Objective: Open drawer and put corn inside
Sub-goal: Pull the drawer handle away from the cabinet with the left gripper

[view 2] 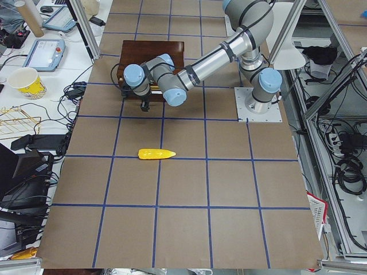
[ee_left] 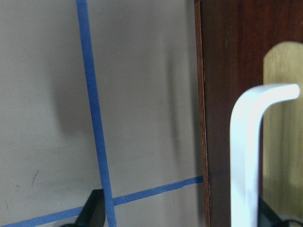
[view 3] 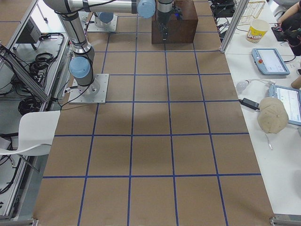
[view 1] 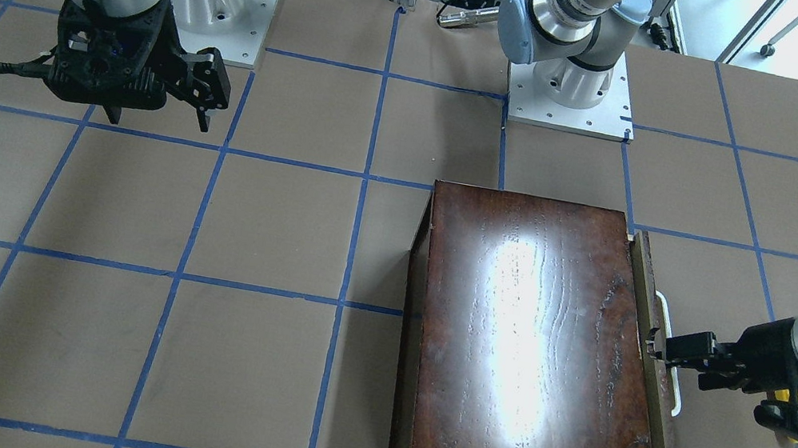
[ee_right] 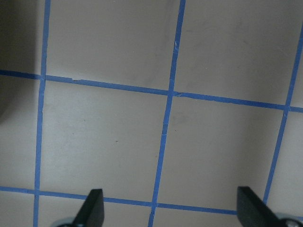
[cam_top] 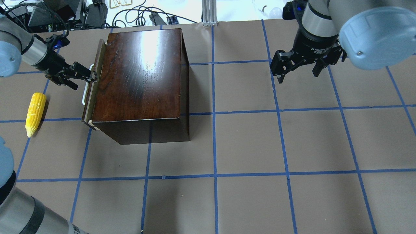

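Observation:
The dark reddish-brown box (cam_top: 139,74) stands on the table, also seen in the front-facing view (view 1: 534,336). Its drawer front panel (cam_top: 92,97) stands slightly out from the box. My left gripper (cam_top: 86,81) is at the white bar handle (cam_top: 85,96). In the left wrist view the handle (ee_left: 246,156) stands between my widely spread fingers (ee_left: 92,210), close to the right one. The yellow corn (cam_top: 35,113) lies on the table to the left of the drawer, apart from the gripper. My right gripper (cam_top: 297,70) hangs open and empty above the table, far from the box.
Blue tape lines grid the brown table (cam_top: 247,143). The two arm bases (view 1: 570,98) sit at the robot's edge. Cables and devices lie beyond the far edge (cam_top: 130,13). The corn also shows in the exterior left view (view 2: 156,153).

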`<state>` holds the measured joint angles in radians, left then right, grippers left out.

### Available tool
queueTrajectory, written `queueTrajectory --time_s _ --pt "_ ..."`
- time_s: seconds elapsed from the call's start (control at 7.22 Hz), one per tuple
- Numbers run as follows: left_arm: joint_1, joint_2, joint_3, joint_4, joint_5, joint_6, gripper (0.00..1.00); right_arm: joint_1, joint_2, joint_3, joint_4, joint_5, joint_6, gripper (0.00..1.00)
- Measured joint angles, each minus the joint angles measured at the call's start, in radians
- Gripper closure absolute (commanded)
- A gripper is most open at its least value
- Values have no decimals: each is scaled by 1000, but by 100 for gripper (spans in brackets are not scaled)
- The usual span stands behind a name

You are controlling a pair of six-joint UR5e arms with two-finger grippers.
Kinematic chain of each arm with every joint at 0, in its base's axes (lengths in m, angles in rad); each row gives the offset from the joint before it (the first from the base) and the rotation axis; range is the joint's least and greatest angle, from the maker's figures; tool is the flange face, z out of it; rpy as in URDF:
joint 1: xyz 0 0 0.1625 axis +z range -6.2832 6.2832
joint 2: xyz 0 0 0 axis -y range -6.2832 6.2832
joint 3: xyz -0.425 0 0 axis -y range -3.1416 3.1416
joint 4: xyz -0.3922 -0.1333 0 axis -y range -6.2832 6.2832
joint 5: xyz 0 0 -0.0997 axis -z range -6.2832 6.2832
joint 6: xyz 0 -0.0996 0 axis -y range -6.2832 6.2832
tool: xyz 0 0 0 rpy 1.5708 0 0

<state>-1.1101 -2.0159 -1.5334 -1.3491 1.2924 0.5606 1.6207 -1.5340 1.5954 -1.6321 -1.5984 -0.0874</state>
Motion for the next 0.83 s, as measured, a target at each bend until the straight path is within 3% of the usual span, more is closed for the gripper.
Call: queueTrajectory --time_s 0.83 --pt "52 -16 29 -12 5 37 0 1 0 0 0 0 0 0"
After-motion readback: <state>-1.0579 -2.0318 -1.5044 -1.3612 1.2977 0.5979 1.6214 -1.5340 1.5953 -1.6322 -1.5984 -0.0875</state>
